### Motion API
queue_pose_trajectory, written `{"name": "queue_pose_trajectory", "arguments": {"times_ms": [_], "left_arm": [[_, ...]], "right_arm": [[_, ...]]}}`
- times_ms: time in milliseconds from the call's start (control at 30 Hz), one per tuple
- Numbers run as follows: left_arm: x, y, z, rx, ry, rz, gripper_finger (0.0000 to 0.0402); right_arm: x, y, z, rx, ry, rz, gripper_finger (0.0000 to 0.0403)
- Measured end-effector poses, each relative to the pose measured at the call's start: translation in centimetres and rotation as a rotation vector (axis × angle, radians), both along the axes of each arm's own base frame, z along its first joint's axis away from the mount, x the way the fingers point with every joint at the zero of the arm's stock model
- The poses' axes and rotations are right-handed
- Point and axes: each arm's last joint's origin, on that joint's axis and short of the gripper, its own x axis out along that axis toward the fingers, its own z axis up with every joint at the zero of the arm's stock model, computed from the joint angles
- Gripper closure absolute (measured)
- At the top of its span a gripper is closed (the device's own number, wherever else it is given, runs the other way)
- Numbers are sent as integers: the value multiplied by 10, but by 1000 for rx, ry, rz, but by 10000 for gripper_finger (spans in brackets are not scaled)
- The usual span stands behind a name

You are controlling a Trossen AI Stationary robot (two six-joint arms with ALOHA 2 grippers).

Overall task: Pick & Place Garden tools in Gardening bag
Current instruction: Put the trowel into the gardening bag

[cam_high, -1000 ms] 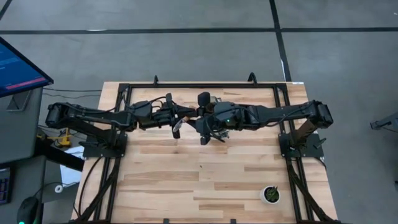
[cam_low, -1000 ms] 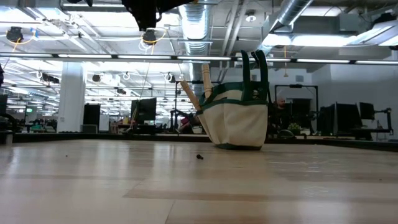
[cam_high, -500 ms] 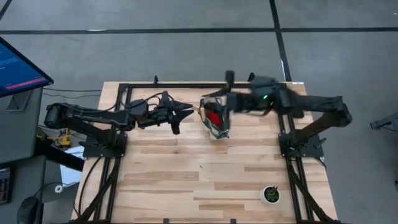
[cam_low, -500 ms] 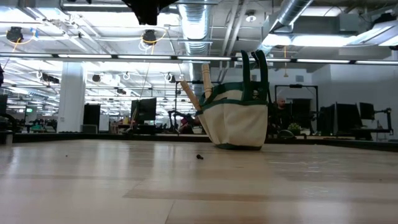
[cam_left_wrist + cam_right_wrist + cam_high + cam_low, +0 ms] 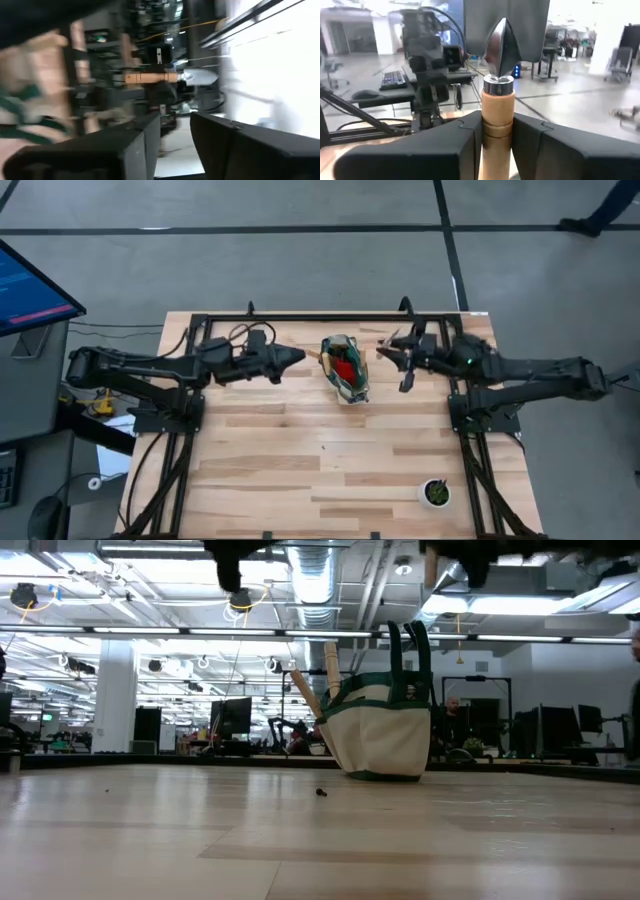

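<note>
Trowel [image 5: 498, 107] is clenched by right hand [image 5: 400, 358], apart from bag [image 5: 343, 367]; left hand [image 5: 296, 358] slightly parted, empty.

Bag [image 5: 342, 367] between arms — pot [image 5: 435, 492] near right.

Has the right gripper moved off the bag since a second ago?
Yes. The right gripper, holding a trowel, has pulled from over the gardening bag toward the table's right edge.
</note>
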Motion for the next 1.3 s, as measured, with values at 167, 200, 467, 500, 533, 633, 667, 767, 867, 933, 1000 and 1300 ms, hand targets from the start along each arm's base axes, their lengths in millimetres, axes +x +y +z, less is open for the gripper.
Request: {"name": "queue_pose_trajectory", "arguments": {"times_ms": [167, 200, 467, 500, 533, 633, 667, 767, 867, 933, 1000, 1300], "left_arm": [[2, -1, -23, 88, 246, -5, 344], [1, -1, -28, 91, 302, -2, 354], [-9, 2, -69, 88, 616, 117, 399], [-10, 3, -75, 79, 630, 132, 399], [-9, 3, -79, 66, 639, 144, 399], [-5, 3, -95, 15, 677, 157, 399], [-1, 3, -100, 9, 683, 155, 399], [11, 4, -110, -7, 668, 157, 399], [25, 4, -121, -11, 637, 157, 399], [32, 5, -128, -13, 620, 159, 399], [37, 5, -133, -14, 616, 160, 399], [48, 8, -151, -31, 611, 166, 399]], "right_arm": [[-4, -1, -55, 109, 7, -41, 339], [-5, -1, -64, 126, 22, -49, 339], [-15, -2, -110, 208, 91, -117, 339], [-16, -2, -114, 222, 87, -116, 339], [-17, -2, -117, 234, 83, -116, 339], [-18, -1, -125, 256, 77, -111, 339], [-18, -2, -125, 258, 61, -109, 339], [-17, 0, -132, 269, 56, -102, 339], [-13, 0, -138, 286, 59, -98, 339], [-10, 0, -140, 290, 61, -94, 339], [-6, 2, -143, 290, 61, -84, 339], [12, 7, -153, 289, -8, -35, 339]]}}
